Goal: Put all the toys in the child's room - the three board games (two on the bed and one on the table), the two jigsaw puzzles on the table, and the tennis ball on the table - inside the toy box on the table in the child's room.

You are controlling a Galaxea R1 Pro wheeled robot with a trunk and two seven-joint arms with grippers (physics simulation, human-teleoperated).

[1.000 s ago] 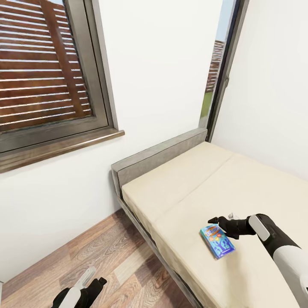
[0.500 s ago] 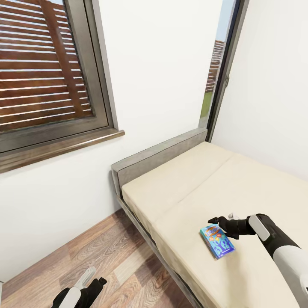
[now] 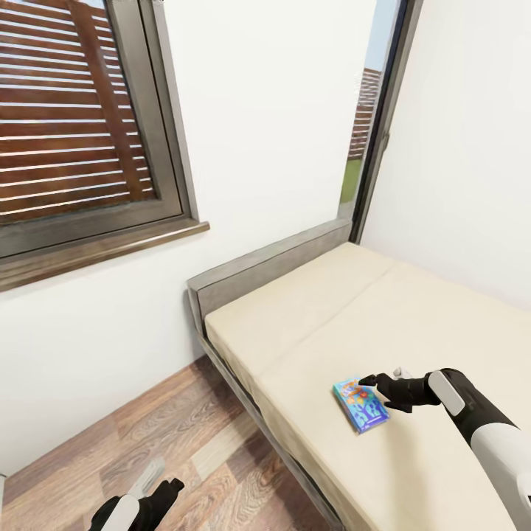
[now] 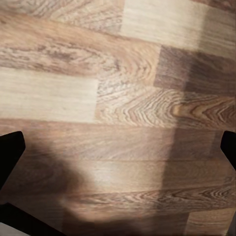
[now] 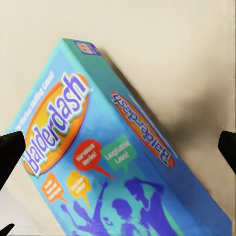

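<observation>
A blue board game (image 3: 360, 404) with a purple "Balderdash" title lies flat on the cream bed (image 3: 442, 324) near its front edge. My right gripper (image 3: 377, 385) hovers just above the box's far right corner, open and holding nothing. In the right wrist view the board game (image 5: 98, 162) lies tilted on the mattress, with the gripper (image 5: 118, 152) spread wide over it and dark fingertips (image 5: 10, 156) at both picture edges. My left gripper (image 3: 161, 493) hangs low over the wood floor (image 4: 118, 98), open and empty.
The bed has a grey headboard (image 3: 265, 269) against the white wall. A large window (image 3: 74, 133) with a brown sill is on the left and a narrow one (image 3: 369, 118) in the corner. Wood plank floor (image 3: 192, 428) runs beside the bed.
The whole view has shifted a little, so the camera moved. The bed and the blue box now sit slightly further left under my right gripper. Both grippers stay open.
</observation>
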